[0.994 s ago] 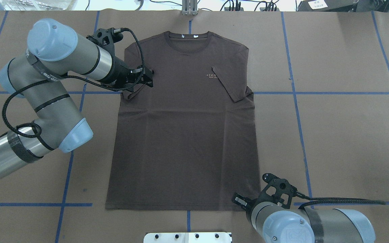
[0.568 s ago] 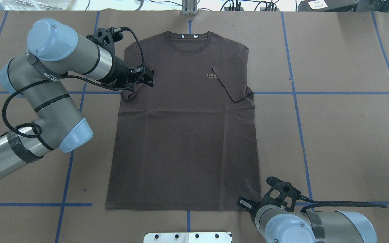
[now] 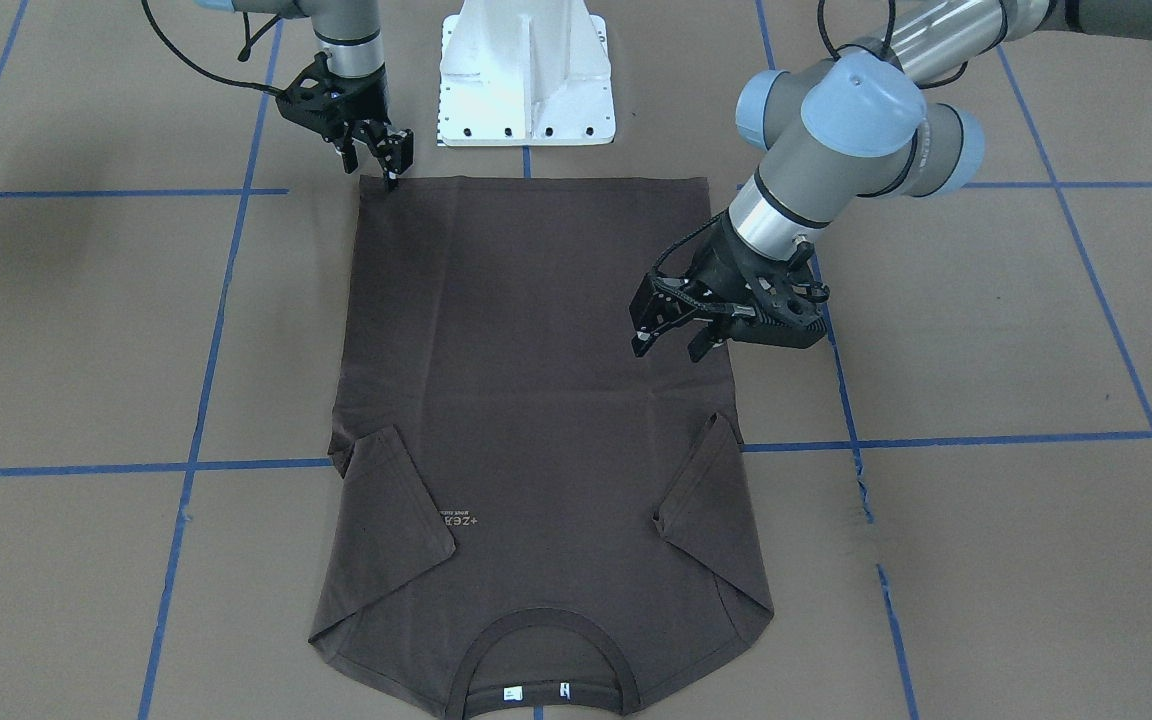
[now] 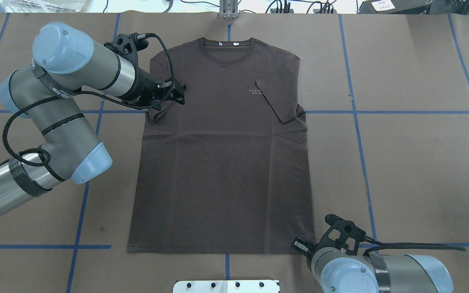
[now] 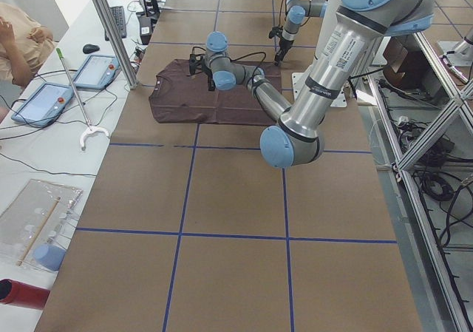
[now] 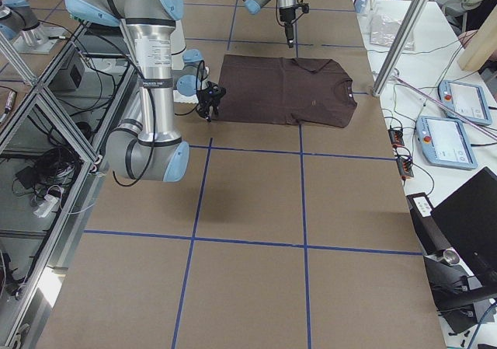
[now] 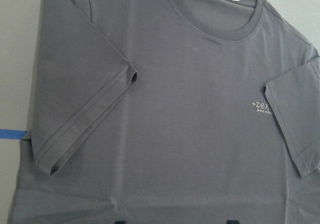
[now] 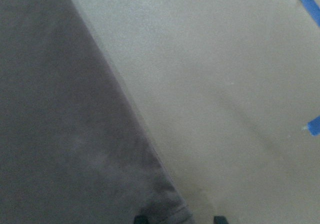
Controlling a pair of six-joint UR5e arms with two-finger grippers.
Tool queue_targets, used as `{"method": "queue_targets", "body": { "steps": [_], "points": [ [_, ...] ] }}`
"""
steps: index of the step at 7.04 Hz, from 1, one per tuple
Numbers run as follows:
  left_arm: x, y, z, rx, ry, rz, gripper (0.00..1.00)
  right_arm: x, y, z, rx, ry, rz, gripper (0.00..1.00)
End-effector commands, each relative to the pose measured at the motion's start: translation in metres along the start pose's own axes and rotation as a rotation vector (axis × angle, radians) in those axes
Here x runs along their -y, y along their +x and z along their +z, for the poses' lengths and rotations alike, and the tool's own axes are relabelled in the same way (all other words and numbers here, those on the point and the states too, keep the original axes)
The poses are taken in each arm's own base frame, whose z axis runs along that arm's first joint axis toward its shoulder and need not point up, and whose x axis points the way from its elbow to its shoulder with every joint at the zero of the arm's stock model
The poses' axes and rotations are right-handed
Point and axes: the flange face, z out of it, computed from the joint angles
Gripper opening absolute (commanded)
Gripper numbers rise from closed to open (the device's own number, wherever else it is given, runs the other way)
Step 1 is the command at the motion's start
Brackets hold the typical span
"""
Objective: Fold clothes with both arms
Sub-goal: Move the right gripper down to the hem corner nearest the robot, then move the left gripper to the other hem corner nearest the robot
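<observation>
The dark brown T-shirt (image 4: 222,162) lies flat on the table, collar at the far side, both sleeves folded in over the chest. My left gripper (image 4: 180,94) hovers open well above the shirt's left side beside the folded sleeve (image 7: 85,124); in the front-facing view the left gripper (image 3: 669,347) holds nothing. My right gripper (image 3: 386,170) stands open at the near right hem corner (image 8: 170,209), which lies between its fingertips, with nothing gripped. From overhead the right gripper (image 4: 298,245) is partly hidden by its own wrist.
The white pedestal base (image 3: 526,80) stands at the near table edge behind the hem. Blue tape lines (image 4: 401,112) cross the brown table cover. Tablets (image 5: 96,69) and a person sit beyond the far edge, past a metal post (image 5: 111,29).
The right gripper has slid toward the robot and slightly outward, closing on the shirt's near right hem corner. The left arm and the shirt have stayed put.
</observation>
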Motion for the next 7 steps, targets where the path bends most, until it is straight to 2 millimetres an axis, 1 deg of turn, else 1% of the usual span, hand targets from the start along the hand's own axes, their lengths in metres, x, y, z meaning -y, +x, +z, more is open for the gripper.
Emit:
{"method": "queue_targets", "body": {
  "steps": [1, 2, 3, 4, 5, 6, 7],
  "points": [
    [0.001, -0.003, 0.004, 0.006, -0.002, -0.002, 0.73, 0.002, 0.000, -0.002, 0.002, 0.000, 0.015, 0.00],
    [0.001, -0.007, 0.006, 0.012, -0.004, -0.002, 0.73, 0.003, 0.001, -0.002, 0.000, 0.000, 0.015, 0.00],
    [-0.005, -0.006, 0.009, 0.011, -0.013, 0.000, 0.73, 0.002, -0.002, -0.008, 0.013, -0.007, 0.019, 0.00],
    [-0.012, -0.008, 0.009, 0.011, -0.017, -0.004, 0.76, 0.002, -0.003, -0.011, 0.017, -0.009, 0.018, 0.00],
    [-0.046, -0.016, 0.004, 0.008, -0.005, -0.042, 0.76, 0.004, -0.007, -0.026, 0.042, -0.025, 0.020, 0.00],
    [-0.104, -0.030, -0.003, 0.009, -0.013, -0.106, 0.80, 0.017, -0.012, -0.042, 0.065, -0.036, 0.044, 0.00],
    [-0.140, -0.031, -0.003, 0.016, -0.058, -0.216, 0.80, 0.016, -0.013, -0.051, 0.055, -0.048, 0.038, 0.00]
  ]
}}
